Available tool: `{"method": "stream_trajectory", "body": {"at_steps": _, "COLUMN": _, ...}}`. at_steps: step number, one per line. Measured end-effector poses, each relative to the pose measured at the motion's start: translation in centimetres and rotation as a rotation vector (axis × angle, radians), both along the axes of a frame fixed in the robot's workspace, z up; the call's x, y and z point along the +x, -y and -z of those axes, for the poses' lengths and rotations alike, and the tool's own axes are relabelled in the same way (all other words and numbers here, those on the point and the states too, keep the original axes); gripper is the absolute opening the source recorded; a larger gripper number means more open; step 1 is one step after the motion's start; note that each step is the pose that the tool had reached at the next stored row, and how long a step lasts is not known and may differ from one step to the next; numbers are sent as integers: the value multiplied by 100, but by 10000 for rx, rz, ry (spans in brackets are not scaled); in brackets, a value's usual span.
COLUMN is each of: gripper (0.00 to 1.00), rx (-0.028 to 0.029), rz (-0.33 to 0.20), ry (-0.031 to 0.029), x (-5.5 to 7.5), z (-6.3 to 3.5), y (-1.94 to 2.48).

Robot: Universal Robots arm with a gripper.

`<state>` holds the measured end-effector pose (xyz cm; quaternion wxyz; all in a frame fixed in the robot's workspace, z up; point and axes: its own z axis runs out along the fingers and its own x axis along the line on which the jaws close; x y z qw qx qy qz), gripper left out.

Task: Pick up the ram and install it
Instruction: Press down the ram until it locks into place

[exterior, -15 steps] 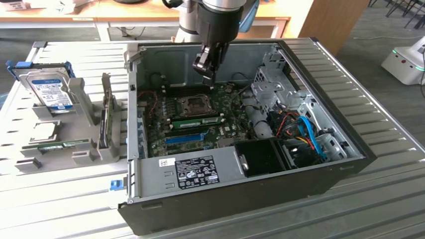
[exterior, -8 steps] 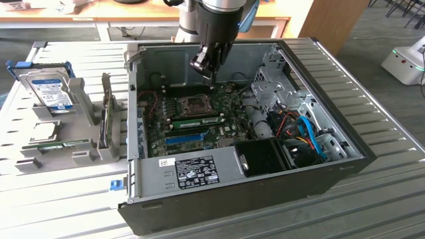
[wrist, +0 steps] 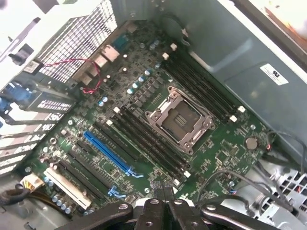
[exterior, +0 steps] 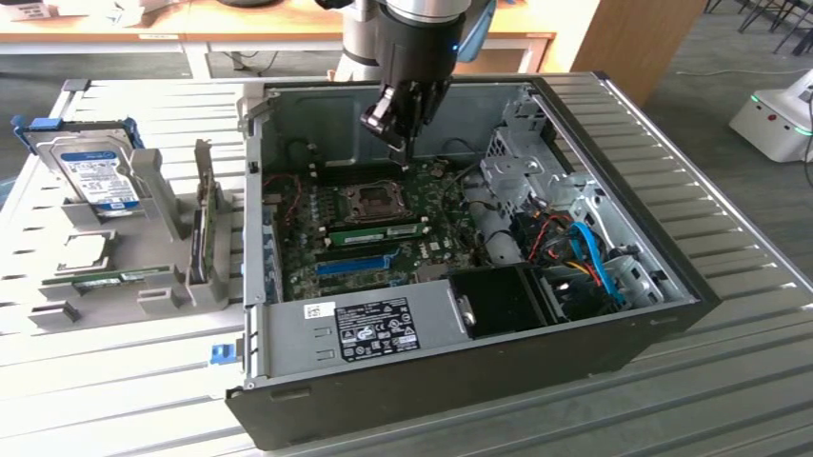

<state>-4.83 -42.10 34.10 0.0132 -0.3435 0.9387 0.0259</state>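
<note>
The gripper (exterior: 404, 143) hangs above the motherboard (exterior: 381, 228) inside the open computer case (exterior: 635, 314), jaws closed and empty. The ram (exterior: 371, 230) sits in a slot beside the CPU socket (exterior: 377, 200).

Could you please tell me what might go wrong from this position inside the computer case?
1. The shut gripper hangs inside the case over the motherboard; dropping straight down could strike the open processor socket or the slots beside it.
2. Swinging sideways, the arm might clip the case wall or snag the blue cables.
</note>
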Motion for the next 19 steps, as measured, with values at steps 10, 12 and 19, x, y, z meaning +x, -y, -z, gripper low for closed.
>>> {"method": "stream_trajectory", "body": {"at_steps": 10, "gripper": 11, "rx": 0, "rz": 777, "ry": 0, "x": 0, "z": 2, "y": 0}}
{"method": "stream_trajectory", "body": {"at_steps": 12, "gripper": 11, "rx": 1, "rz": 837, "ry": 1, "x": 0, "z": 2, "y": 0}}
{"method": "stream_trajectory", "body": {"at_steps": 19, "gripper": 11, "rx": 0, "rz": 1661, "ry": 0, "x": 0, "z": 6, "y": 0}}
